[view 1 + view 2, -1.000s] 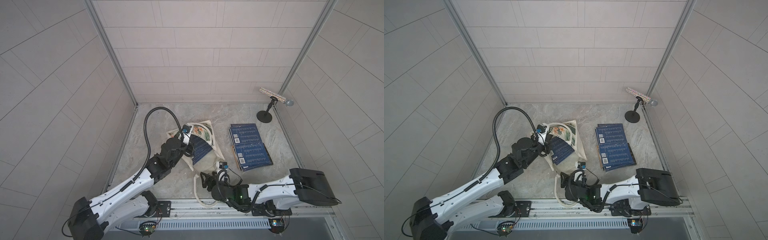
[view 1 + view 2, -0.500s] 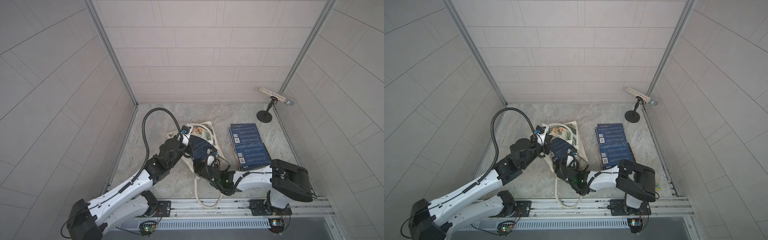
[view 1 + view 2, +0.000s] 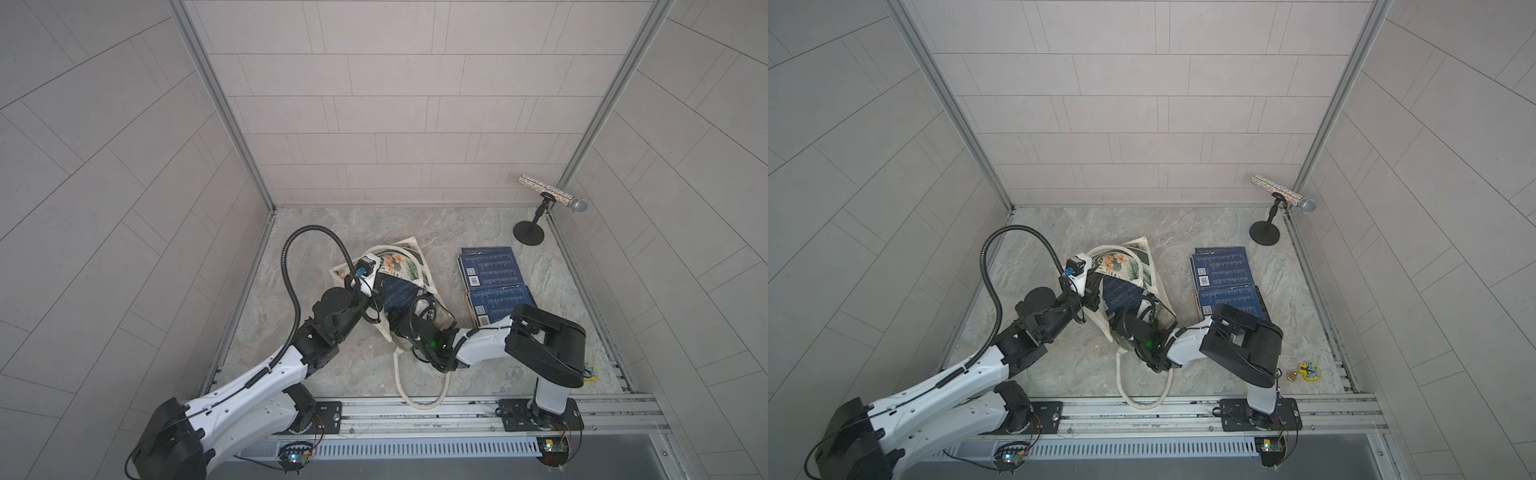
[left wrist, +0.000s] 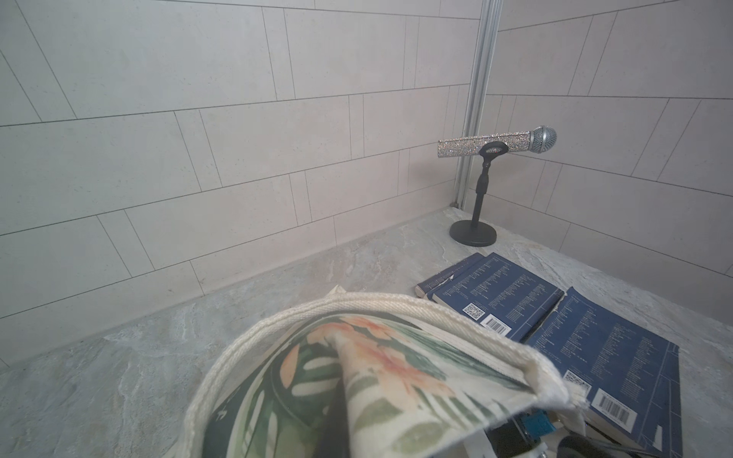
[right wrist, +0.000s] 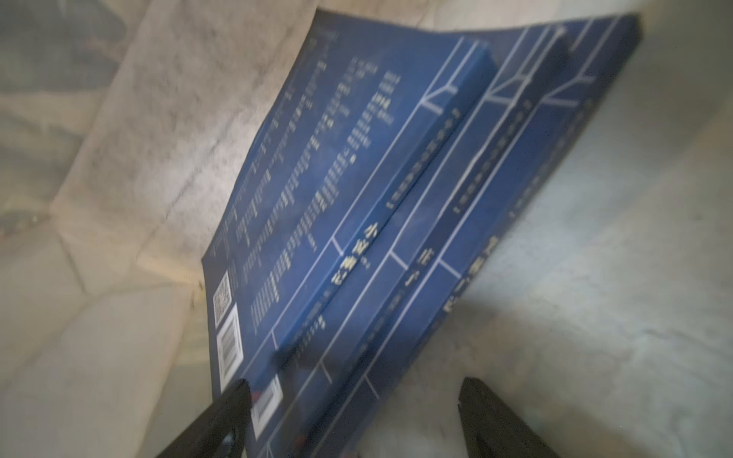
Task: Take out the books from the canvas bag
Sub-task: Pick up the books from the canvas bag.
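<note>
Since it advanced, right gripper (image 5: 354, 382) inside canvas bag (image 3: 405, 266)

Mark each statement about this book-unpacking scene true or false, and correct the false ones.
1. The stacked books lie on the table, outside the canvas bag. True.
2. The canvas bag is empty. False: the right wrist view shows navy books inside.
3. The right gripper is open, facing those books. True.
4. The microphone lies flat on the table. False: it is clipped on a stand, off the surface.
5. The left gripper is open, clear of the bag. False: it is shut on the bag's rim.
</note>
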